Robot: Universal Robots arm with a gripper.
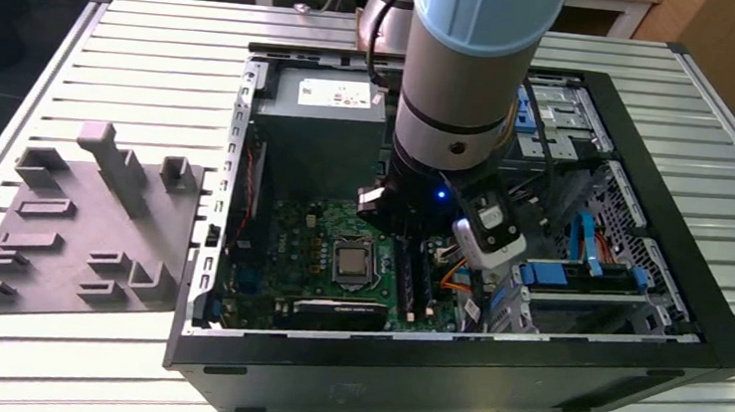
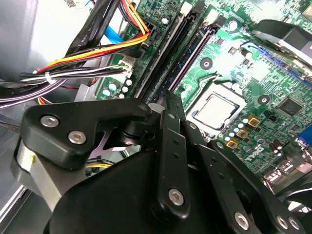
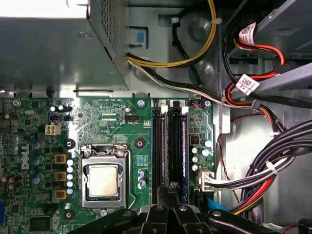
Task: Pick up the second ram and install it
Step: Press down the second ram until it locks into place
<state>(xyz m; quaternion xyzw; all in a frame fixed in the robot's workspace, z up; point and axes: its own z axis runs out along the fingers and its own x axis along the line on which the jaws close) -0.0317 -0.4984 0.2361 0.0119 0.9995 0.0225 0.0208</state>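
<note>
The gripper (image 3: 171,191) hangs inside the case (image 1: 684,244), fingers together over the slots (image 3: 168,146); the ram (image 3: 184,151) stands seated in the slot nearest the cables (image 3: 273,165); cables crowd that side.

2nd RAM (image 3: 184,146): thin dark stick w/ blue edge, on edge in motherboard slot beside empty black slots.

In the exterior view, the grey-and-silver robot arm (image 1: 465,85) covers the far right part of the green motherboard (image 1: 325,232) and is cut off by the picture's top edge. In both wrist views the black gripper linkage (image 2: 165,185) hides its own fingertips, so what they clamp cannot be told. The bundled black cables (image 3: 282,151) run past the picture's edge.
</note>
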